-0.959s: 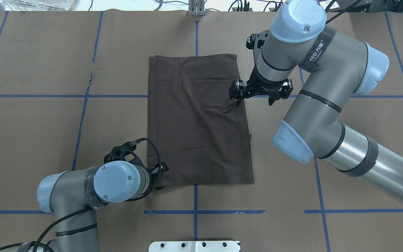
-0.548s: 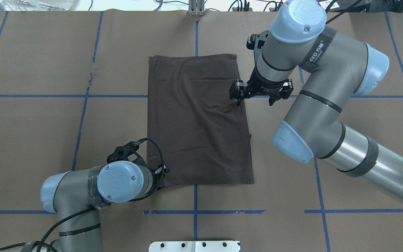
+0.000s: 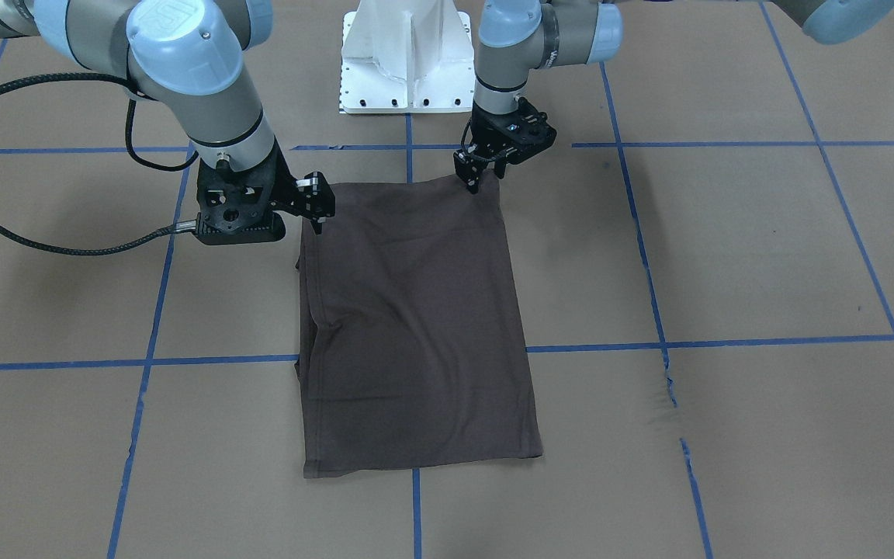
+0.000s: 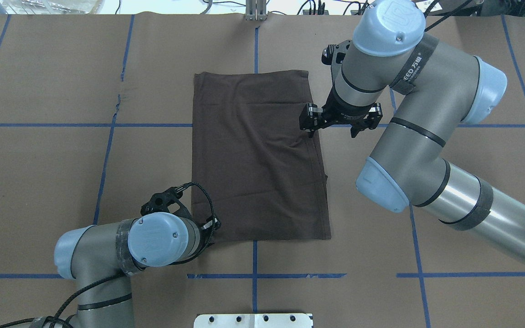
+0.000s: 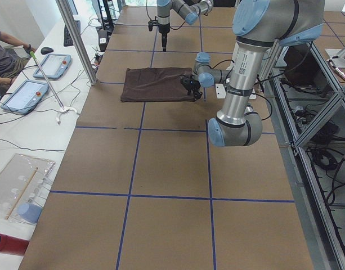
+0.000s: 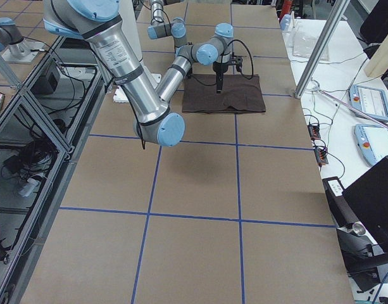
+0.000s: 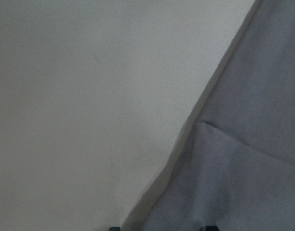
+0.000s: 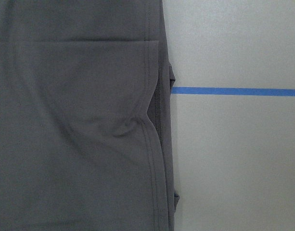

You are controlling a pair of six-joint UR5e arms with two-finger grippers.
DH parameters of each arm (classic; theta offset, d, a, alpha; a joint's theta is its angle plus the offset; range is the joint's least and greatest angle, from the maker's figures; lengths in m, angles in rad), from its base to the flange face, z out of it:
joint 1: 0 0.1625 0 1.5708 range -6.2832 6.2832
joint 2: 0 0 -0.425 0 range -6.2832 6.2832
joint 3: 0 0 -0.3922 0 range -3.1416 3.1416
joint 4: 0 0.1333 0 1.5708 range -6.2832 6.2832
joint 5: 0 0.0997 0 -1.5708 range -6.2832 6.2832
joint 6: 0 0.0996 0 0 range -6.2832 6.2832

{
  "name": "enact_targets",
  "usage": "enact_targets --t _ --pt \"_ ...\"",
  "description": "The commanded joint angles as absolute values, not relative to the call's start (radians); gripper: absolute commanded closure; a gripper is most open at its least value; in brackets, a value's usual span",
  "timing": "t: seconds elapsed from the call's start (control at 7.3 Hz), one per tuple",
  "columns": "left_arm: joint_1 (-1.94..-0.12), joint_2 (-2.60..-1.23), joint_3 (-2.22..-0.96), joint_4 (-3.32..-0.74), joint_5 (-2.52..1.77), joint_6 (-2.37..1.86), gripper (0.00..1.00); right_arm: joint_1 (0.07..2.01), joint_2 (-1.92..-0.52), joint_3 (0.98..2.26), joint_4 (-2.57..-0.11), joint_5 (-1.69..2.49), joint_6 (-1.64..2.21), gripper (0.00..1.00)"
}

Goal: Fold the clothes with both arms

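The dark brown T-shirt (image 4: 258,155) lies folded into a long flat rectangle mid-table, also shown in the front view (image 3: 416,326). My left gripper (image 3: 486,175) is low at the shirt's near-left corner, mostly hidden under its wrist in the overhead view (image 4: 210,228). In the left wrist view the shirt's edge (image 7: 243,159) runs between two spread fingertips, so it is open. My right gripper (image 4: 332,130) hovers open over the shirt's right edge, one finger above the hem. The right wrist view shows that hem (image 8: 154,144), slightly puckered, with nothing gripped.
Blue tape lines (image 4: 253,275) grid the brown table cover. The white pedestal base (image 3: 404,70) stands at the near edge. A black cable (image 3: 43,233) loops beside my right arm. A person and tablets (image 5: 26,93) are past the far edge.
My left arm has shifted slightly toward the robot and to the right at the shirt's near-left corner. The right arm and the shirt have hardly moved.
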State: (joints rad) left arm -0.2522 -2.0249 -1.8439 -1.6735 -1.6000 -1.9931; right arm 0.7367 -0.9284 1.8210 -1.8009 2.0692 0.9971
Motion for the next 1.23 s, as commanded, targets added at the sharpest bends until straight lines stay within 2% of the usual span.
enact_targets --t 0.0,0.14,0.68,0.82,1.1 --pt "-0.249 -2.026 -1.845 -1.674 -1.6 -1.982 0.84 0.736 -0.933 1.821 -1.801 2.069 0.997 0.0" --pt "-0.249 -2.026 -1.85 -1.674 -1.6 -1.979 1.0 0.736 -0.933 1.821 -1.802 2.069 0.997 0.0" --pt "-0.267 -2.016 -1.922 -1.666 -1.606 -1.852 1.0 0.703 -0.945 1.848 -1.799 2.068 1.128 0.0" --pt "-0.276 -2.017 -1.931 -1.664 -1.606 -1.8 1.0 0.665 -0.963 1.855 -1.725 2.065 1.263 0.0" --pt "-0.299 -2.017 -1.936 -1.664 -1.609 -1.708 1.0 0.564 -1.108 1.858 -1.425 2.036 1.6 0.0"
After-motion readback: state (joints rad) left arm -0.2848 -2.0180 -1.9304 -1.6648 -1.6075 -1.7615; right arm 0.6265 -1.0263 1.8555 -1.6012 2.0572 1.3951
